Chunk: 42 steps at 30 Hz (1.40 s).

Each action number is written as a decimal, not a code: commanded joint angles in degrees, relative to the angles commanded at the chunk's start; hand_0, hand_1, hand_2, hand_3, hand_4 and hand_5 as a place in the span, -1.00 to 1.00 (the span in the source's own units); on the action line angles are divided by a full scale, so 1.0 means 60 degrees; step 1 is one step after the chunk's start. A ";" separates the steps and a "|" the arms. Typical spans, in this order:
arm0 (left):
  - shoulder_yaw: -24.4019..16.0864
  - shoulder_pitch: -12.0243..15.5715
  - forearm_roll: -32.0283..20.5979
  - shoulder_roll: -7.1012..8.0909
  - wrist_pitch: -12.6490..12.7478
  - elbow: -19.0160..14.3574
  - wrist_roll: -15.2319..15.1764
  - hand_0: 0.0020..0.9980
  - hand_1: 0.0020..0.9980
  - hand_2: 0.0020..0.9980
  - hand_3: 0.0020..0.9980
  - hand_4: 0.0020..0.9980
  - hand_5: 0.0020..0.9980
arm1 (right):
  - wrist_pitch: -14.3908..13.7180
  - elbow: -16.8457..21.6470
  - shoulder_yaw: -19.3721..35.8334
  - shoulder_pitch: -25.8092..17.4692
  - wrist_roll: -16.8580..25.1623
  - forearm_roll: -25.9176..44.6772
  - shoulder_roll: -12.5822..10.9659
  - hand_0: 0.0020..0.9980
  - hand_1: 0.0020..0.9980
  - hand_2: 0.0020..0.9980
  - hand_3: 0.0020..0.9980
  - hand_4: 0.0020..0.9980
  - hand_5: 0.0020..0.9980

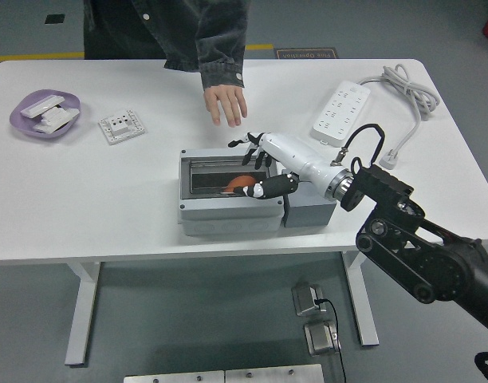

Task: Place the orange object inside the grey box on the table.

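Note:
The grey box (pixel 226 217) stands open at the table's middle, a smaller grey block (pixel 310 211) lying to its right. The orange object (pixel 239 183) lies inside the box, towards its right end. My right hand (pixel 260 166) comes in from the right and hovers over the box's right end with its fingers (pixel 248 145) spread and lifted. The thumb (pixel 272 187) is next to the orange object; I cannot tell if it touches it. A person's hand (pixel 226 104) is open over the table behind the box, apart from it. My left arm is out of view.
A purple plate (pixel 25 124) with white parts sits at the far left, with a white socket panel (pixel 121 125) beside it. A white power strip (pixel 340 110) and its cable (pixel 405 86) lie at the back right.

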 joint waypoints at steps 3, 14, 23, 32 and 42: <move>0.0034 0.0049 -0.0026 -0.0006 0.0008 0.0000 0.0029 0.33 0.36 0.28 0.35 0.26 -0.66 | 0.0056 0.0541 0.0691 -0.0471 -0.0094 -0.0013 -0.0173 -0.24 -0.10 0.14 0.62 0.78 -0.24; 0.0083 0.0129 -0.0037 -0.0034 0.0005 0.0000 0.0036 0.33 0.36 0.27 0.35 0.26 -0.66 | -0.0124 0.0675 0.3270 -0.2517 0.0621 0.2308 0.0174 -0.24 -0.10 0.14 0.62 0.78 -0.21; 0.0141 0.0199 -0.0053 0.0012 0.0006 0.0000 0.0063 0.33 0.36 0.27 0.35 0.27 -0.66 | 0.0044 0.0480 0.4269 -0.3941 0.1520 0.5212 0.0749 0.00 0.14 0.29 0.56 0.78 -0.20; 0.0143 0.0243 -0.0102 0.0003 0.0005 0.0000 0.0053 0.33 0.36 0.27 0.35 0.27 -0.66 | 0.0462 0.0654 0.4384 -0.4176 0.1659 0.6965 0.0893 0.38 0.45 0.52 0.61 0.81 -0.19; 0.0108 0.0270 -0.0112 -0.0041 0.0007 0.0000 0.0047 0.33 0.36 0.27 0.35 0.27 -0.65 | 0.0685 0.0732 0.4569 -0.4197 0.1513 0.7052 0.0931 0.84 0.85 0.87 0.84 0.89 -0.18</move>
